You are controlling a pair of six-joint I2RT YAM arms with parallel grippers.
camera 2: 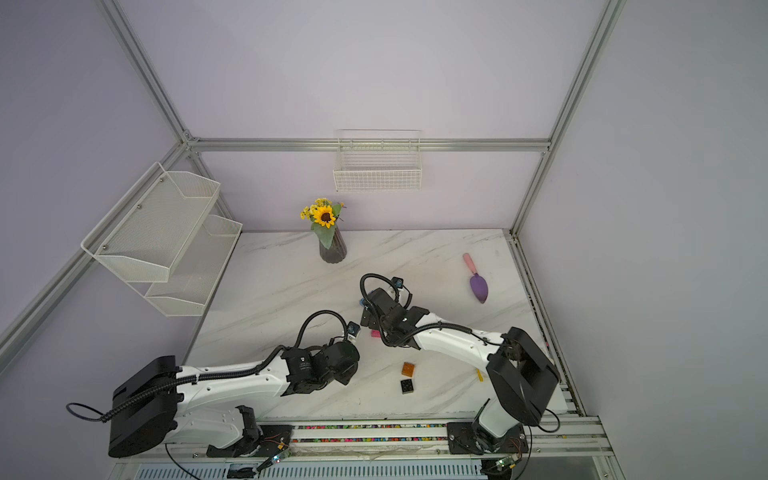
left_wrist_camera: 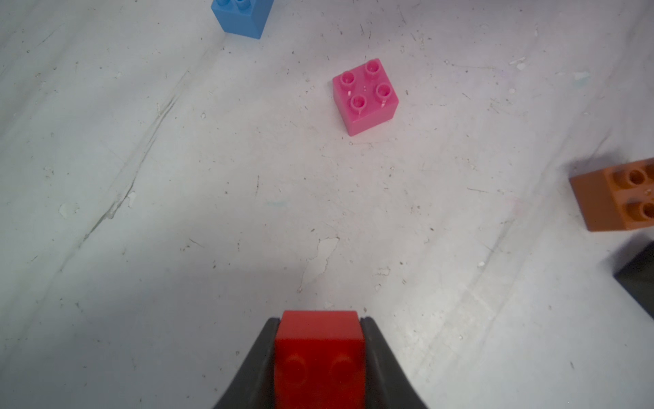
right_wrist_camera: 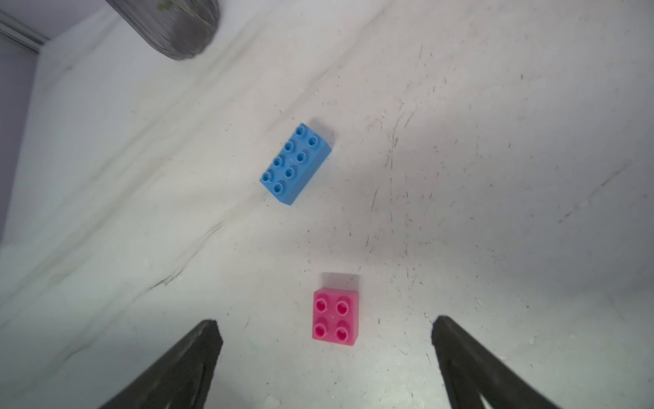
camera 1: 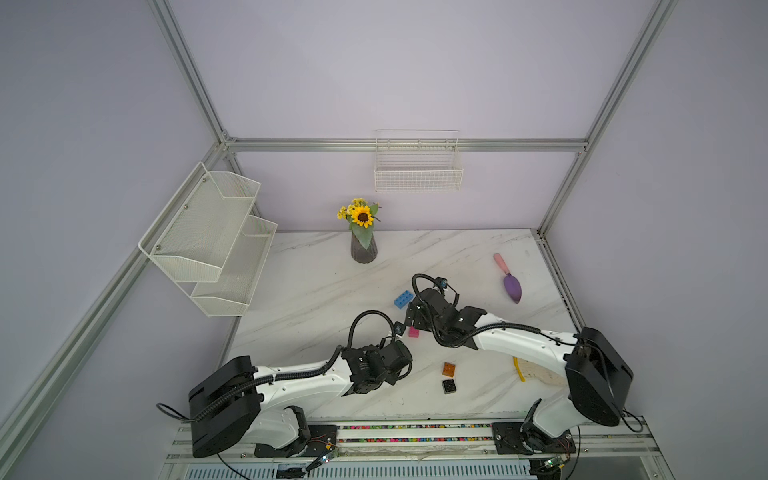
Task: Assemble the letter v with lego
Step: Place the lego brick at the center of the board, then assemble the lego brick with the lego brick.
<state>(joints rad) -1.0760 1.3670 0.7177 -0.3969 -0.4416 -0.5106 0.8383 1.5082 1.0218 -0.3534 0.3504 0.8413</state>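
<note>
As seen in a top view: left arm (camera 1: 299, 378) and right arm (camera 1: 511, 336) reaching inward, low; right wrist over pink brick (camera 1: 413, 332), blue brick (camera 1: 403, 299) beside.
Left wrist: left gripper (left_wrist_camera: 320, 318) clamped on red brick (left_wrist_camera: 320, 354).
Right wrist: right gripper (right_wrist_camera: 325, 322) spread wide, empty, pink brick between fingers, untouched.

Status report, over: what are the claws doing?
Left gripper shut on red brick. Right gripper open around pink brick. Blue brick, orange brick, black brick loose, none joined. Trowel aside.

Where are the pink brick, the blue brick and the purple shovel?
pink brick (right_wrist_camera: 335, 317), right wrist view, studded top.
blue brick (right_wrist_camera: 295, 163), right wrist view, studded top.
purple shovel (camera 1: 512, 287), a top view, blade.
</note>
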